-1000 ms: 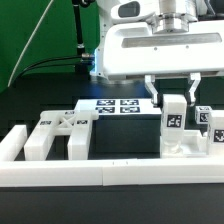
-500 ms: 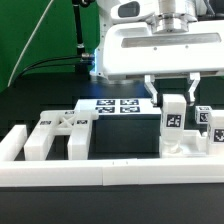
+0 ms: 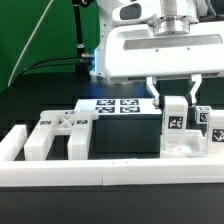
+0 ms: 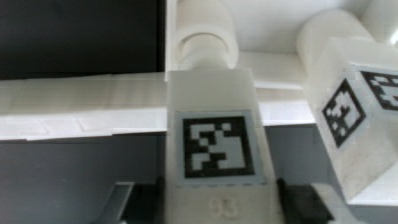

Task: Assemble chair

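- Long low white border rail (image 3: 100, 176): runs along the front of the black table (image 3: 30, 112).
- White barred plastic frame (image 3: 55, 135): lies flat just behind the rail at the exterior view's left, tags up.
- Upright white plastic block with a square tag (image 3: 174, 124): stands behind the rail at the exterior view's right, with a second tagged white piece (image 3: 207, 125) just beside it.
- Two-finger gripper (image 3: 174, 99): clamped on the upright block's top, one finger on each side.
- Marker board (image 3: 115, 105): lies flat and is the farthest item.
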